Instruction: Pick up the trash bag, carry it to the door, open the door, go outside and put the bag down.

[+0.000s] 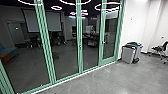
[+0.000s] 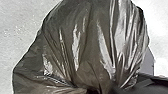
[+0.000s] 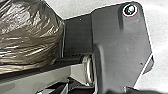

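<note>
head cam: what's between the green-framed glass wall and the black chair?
Grey bins, on the floor near the right end of the glass wall; bare floor from there to the chair. Head view shows it.

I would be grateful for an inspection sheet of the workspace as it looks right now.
Surface: gray floor, with faint light reflections.
Job's things: dark, creased trash bag; green-framed glass panels, one with a handle, seemingly closed.
Clutter: gray bins together near the white wall; a dark chair farther right.
Grippers: the bag shows large in both wrist views; what grips it, if anything, I cannot tell.
Cables: nothing seen.
Surroundings: a pale screen and pinkish ring lights show in or through the glass.
</note>
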